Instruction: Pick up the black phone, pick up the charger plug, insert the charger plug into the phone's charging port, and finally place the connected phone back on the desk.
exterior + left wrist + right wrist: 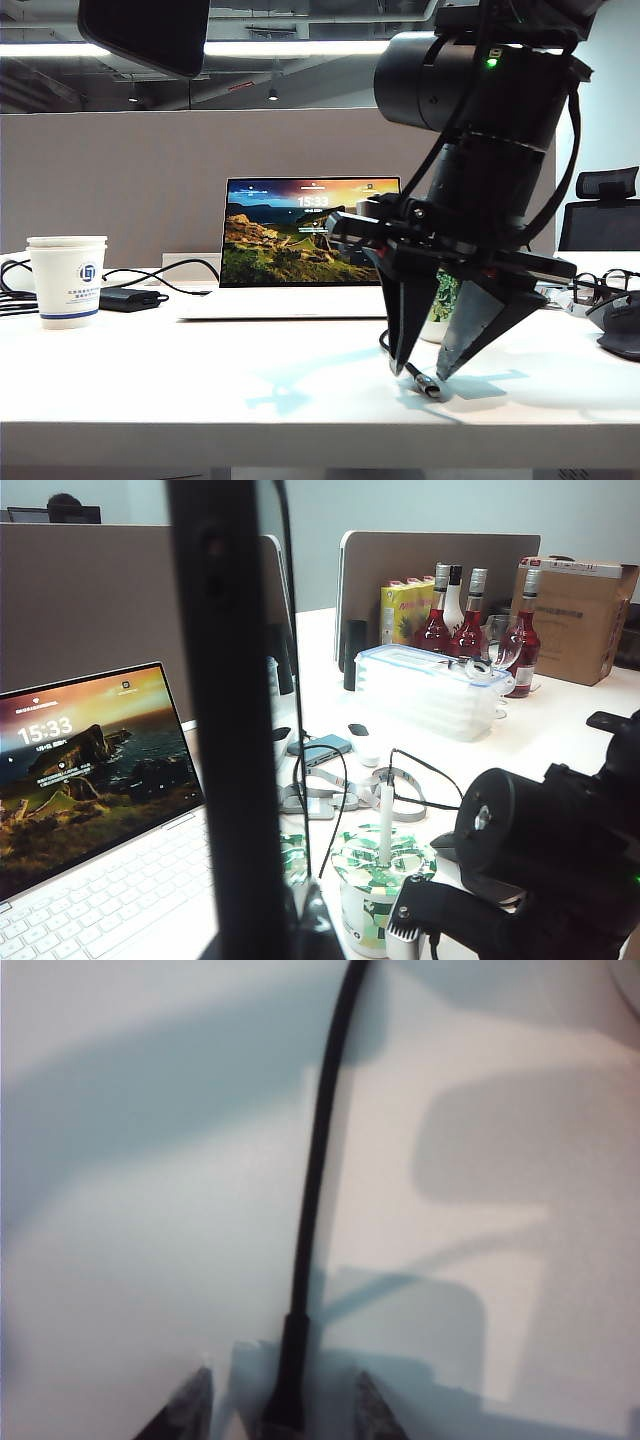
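The right gripper [428, 377] hangs low over the near desk [200, 390], fingers [190, 1405] spread astride the plug [428, 385] to pinch it, while the left gripper's fingers clench the phone [225, 720] upright, raised for plugging.

One laptop [300, 250]; one paper cup [66, 280]; three red bottles [470, 620]; one charger plug [428, 385]; two end effectors [420, 372].

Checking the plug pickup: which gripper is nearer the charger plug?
Right. The right gripper straddles the charger plug on the desk, jaws open. The left gripper, shut, is raised beside the laptop.
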